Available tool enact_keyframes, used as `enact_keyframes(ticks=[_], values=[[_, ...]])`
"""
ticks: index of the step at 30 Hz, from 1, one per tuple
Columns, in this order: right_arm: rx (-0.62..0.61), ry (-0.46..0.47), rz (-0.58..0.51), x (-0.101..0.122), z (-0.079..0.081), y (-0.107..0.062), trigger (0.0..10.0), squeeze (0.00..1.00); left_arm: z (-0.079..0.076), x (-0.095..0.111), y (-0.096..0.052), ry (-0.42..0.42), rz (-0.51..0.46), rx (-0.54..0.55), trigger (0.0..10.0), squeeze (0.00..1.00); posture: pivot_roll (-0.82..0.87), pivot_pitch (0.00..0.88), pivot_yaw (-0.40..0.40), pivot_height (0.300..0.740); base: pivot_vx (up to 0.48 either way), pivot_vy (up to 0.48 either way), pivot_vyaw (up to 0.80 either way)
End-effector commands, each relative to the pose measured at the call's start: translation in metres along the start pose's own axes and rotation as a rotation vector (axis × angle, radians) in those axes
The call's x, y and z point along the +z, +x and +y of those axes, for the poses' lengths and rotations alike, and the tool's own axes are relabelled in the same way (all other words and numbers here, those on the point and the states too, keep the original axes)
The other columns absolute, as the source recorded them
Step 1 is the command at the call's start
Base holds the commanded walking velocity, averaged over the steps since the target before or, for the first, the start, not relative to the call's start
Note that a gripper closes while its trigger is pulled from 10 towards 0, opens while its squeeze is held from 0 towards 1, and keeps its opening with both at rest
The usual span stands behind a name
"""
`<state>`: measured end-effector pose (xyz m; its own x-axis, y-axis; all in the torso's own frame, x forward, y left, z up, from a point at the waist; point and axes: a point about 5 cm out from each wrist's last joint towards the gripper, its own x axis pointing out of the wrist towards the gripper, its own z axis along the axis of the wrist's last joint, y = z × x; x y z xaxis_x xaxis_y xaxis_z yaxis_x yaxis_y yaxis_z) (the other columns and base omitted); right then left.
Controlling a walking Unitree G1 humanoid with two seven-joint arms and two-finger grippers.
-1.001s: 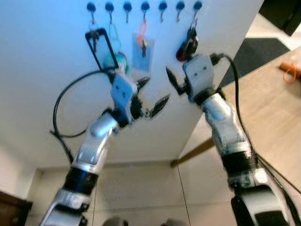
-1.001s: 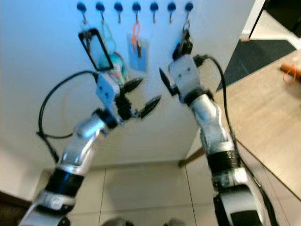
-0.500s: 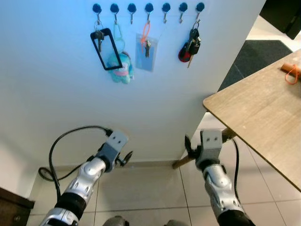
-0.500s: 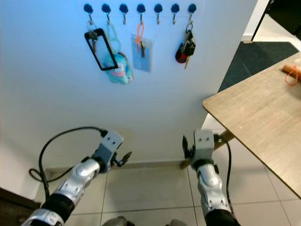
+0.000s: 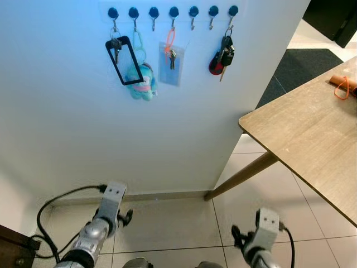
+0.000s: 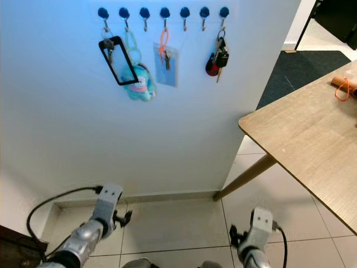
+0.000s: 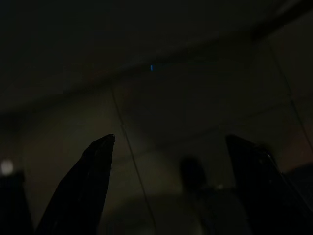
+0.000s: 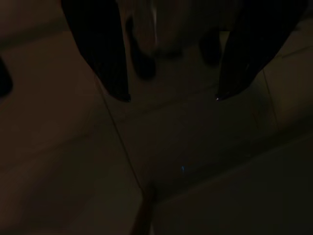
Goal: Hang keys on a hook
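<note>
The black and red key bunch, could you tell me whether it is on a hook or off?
On. The black and red key bunch hangs from the rightmost hook.

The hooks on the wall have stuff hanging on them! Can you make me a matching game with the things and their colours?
Things:
1. luggage tag
2. plush toy
3. lanyard loop
4. key bunch fob

Colours:
A. orange
B. red
C. black
D. teal and pink

Pairs: 1-C, 2-D, 3-A, 4-B
</note>
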<state>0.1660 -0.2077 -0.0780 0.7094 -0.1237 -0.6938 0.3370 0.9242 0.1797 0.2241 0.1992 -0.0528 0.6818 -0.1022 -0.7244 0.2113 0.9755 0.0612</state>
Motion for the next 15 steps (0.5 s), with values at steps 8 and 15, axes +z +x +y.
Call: enact_keyframes(ticks=[8,15], values=[[-0.12,-0.018,0.053,-0.018,-0.024,-0.009,10.0,0.0,-0.007,-0.022,-0.002,-0.062,0.071,-0.028,10.0,0.0,0.04,0.032,0.028,0.74,0.0,0.0,0.0],[0.006,-0.231,-0.002,-0.008,0.0,-0.003,10.0,0.0,-0.015,-0.007,0.001,-0.047,-0.032,-0.061,10.0,0.0,0.02,0.028,0.035,0.74,0.0,0.0,0.0]])
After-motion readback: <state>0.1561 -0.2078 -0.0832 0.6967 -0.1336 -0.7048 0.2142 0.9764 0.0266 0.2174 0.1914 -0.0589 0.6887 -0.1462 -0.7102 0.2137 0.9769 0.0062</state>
